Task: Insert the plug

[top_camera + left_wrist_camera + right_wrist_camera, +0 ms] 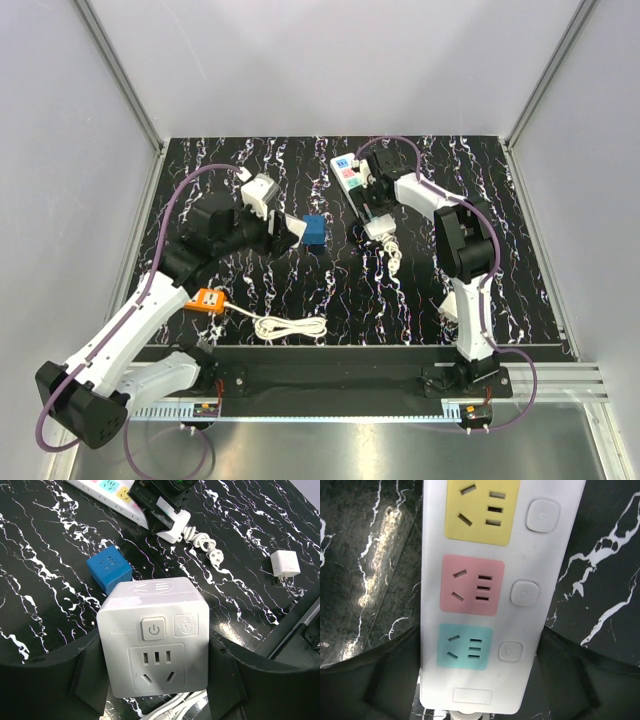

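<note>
Plug [108, 571] on table [40, 580], beside white cube [154, 645]

Small royal-blue cube plug [314, 230], lying loose

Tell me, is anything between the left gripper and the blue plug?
Yes. The left gripper is shut on a white socket cube, which sits right in front of the blue plug, so its grip is already full.
</note>
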Robot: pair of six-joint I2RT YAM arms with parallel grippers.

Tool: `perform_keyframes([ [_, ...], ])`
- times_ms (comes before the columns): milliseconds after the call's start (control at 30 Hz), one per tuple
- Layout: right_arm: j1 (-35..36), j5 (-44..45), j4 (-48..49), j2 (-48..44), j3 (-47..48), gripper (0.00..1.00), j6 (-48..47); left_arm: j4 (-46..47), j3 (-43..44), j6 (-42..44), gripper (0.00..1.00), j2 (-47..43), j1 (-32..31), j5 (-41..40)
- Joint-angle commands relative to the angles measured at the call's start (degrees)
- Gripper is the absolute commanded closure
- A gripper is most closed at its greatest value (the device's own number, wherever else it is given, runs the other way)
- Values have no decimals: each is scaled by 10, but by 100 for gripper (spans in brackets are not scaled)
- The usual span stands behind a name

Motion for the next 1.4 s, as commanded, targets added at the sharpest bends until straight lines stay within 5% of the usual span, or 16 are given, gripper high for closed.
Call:
perform_keyframes([
  [0,-3,-59,7,-6,-23,30,-15,47,4,19,100,-12,3,5],
  [167,-2,-83,8,-98,-127,64,14,46,1,42,100,-5,3,-25],
  [400,1,-56,-10,-247,-290,66,90,13,64,61,100,78,-2,9],
  [533,30,-13,-17,-318,-334,65,130,9,102,99,100,167,-10,-42],
  [800,139,48,20,-352,-399,68,127,23,166,131,100,221,-10,9],
  [867,145,53,22,-361,-406,63,121,21,175,149,100,227,-12,-18],
  [900,147,62,22,-373,-408,54,118,20,176,181,100,231,-16,-25],
  [933,149,69,23,-380,-408,32,118,20,174,200,100,232,-20,-30],
  [1033,153,80,13,-427,-399,20,143,22,163,262,100,236,-23,1],
  [1200,154,44,1,-559,-405,2,182,1,200,291,100,272,-23,46],
  [1367,153,53,-37,-628,-410,0,194,-88,293,310,100,347,-23,52],
])
